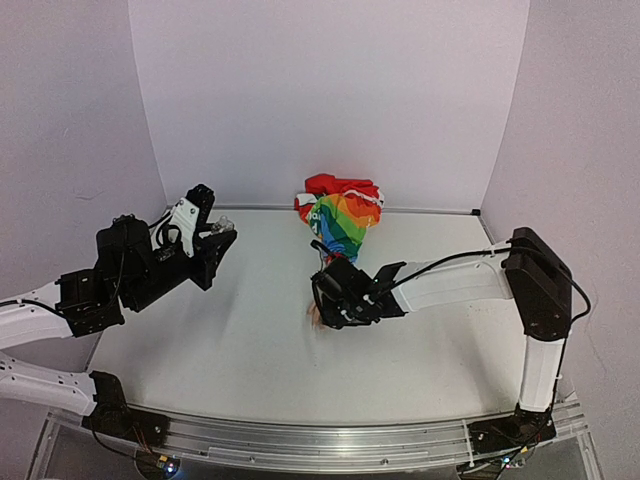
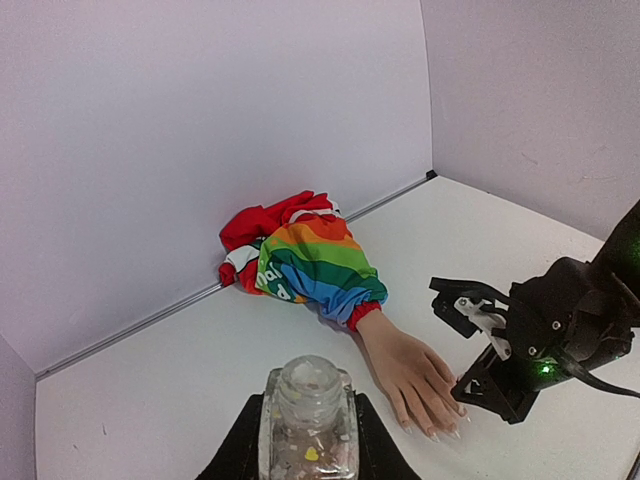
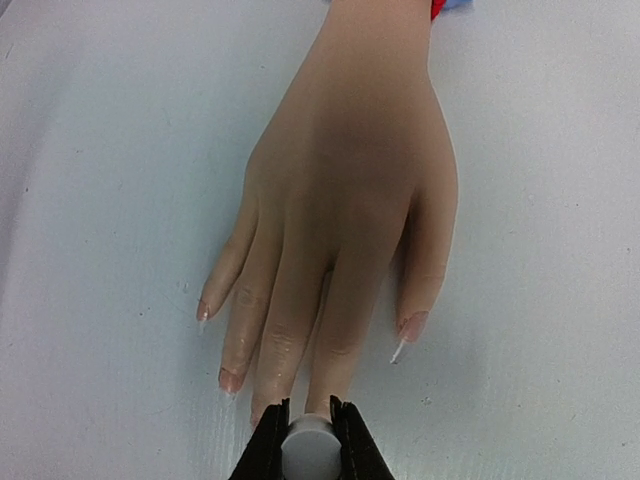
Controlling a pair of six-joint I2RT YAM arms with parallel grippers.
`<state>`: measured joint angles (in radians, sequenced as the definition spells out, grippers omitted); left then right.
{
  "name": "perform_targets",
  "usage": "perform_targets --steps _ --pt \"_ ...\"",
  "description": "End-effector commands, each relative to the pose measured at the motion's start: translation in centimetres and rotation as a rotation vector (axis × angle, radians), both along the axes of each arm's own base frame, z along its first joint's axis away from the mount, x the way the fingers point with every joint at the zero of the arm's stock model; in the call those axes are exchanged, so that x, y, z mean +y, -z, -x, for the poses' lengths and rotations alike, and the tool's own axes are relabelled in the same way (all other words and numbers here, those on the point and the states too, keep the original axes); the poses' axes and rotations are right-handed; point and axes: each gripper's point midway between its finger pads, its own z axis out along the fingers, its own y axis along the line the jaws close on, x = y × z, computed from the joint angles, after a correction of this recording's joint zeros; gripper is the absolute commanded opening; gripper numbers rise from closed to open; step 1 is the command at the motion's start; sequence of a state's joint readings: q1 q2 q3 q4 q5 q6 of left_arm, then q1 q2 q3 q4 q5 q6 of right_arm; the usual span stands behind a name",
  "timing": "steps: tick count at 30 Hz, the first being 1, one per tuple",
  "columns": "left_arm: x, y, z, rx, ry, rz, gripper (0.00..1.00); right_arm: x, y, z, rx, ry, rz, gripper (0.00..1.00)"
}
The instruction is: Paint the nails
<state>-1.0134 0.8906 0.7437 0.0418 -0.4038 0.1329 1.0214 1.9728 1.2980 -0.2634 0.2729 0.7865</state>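
– White worktop (image 1: 240, 340), rainbow sleeve (image 1: 345, 215) bunched by the back wall, hand (image 3: 340, 200) lying palm down mid-worktop. How far along?
– Early, I'd judge. Left end effector (image 2: 308, 440) is clamped on the bottle (image 2: 308, 400), raised and well apart from the hand. Its mouth looks uncapped. Right end effector (image 3: 308, 425) is pinched narrow on a small white cap (image 3: 308, 452), just over the middle fingertips.
– Brush touching?
– Cannot tell; any bristles are hidden.
– And the nails (image 3: 410, 325)?
– Three show, pale and bare-looking, no colour on any. The rest sit behind the cap. Painting seems nearly all left.
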Motion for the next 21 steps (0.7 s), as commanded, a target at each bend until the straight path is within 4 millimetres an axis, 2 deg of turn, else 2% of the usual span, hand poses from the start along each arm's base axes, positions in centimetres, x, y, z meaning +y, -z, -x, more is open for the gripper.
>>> perform_targets --steps 1,9,21 --pt "0.4 -2.3 0.0 -0.037 -0.006 0.048 0.0 -0.3 0.5 -0.2 -0.002 0.015 0.02 0.0" --pt "0.3 -2.2 -0.1 -0.035 -0.006 0.046 0.0 -1.0 0.8 0.2 0.006 0.025 0.032 0.0" --pt "0.4 -2.2 0.0 -0.033 -0.005 0.05 0.0 -0.4 1.2 0.9 0.022 0.0 0.03 0.0"
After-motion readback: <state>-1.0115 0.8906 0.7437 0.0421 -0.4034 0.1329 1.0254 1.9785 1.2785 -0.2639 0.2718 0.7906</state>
